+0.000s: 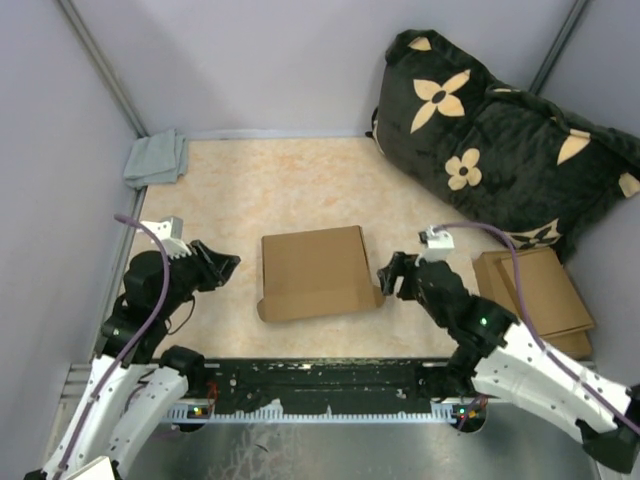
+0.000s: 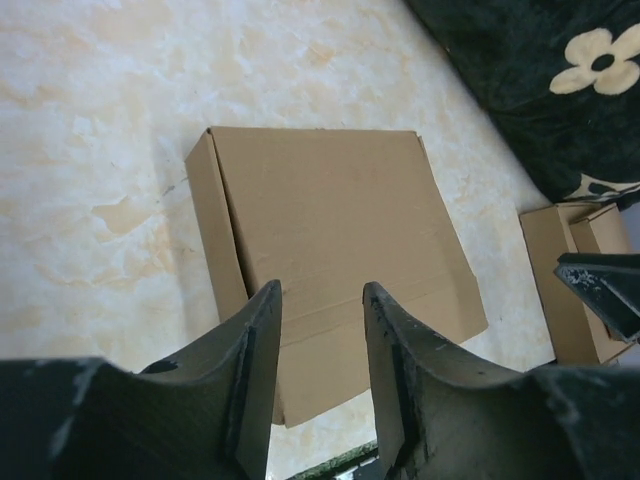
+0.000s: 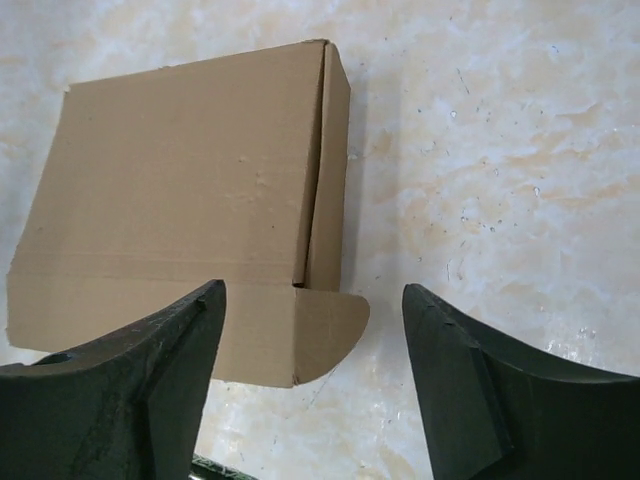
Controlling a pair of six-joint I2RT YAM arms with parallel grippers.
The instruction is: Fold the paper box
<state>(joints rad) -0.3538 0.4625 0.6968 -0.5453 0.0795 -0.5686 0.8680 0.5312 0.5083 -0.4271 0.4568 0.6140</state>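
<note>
The paper box [image 1: 315,272] lies folded into a low closed shape in the middle of the table, its front flap sticking out toward the near edge. It shows in the left wrist view [image 2: 330,225] and in the right wrist view [image 3: 190,190], where a rounded tab [image 3: 330,325] juts out at its near right corner. My left gripper [image 1: 228,268] is open and empty, left of the box and apart from it. My right gripper [image 1: 388,277] is open and empty, just right of the box's tab corner.
A black cushion with cream flowers [image 1: 500,140] leans at the back right. A smaller brown cardboard piece [image 1: 535,290] lies at the right, under the right arm. A grey cloth [image 1: 157,158] lies in the back left corner. Grey walls enclose the table.
</note>
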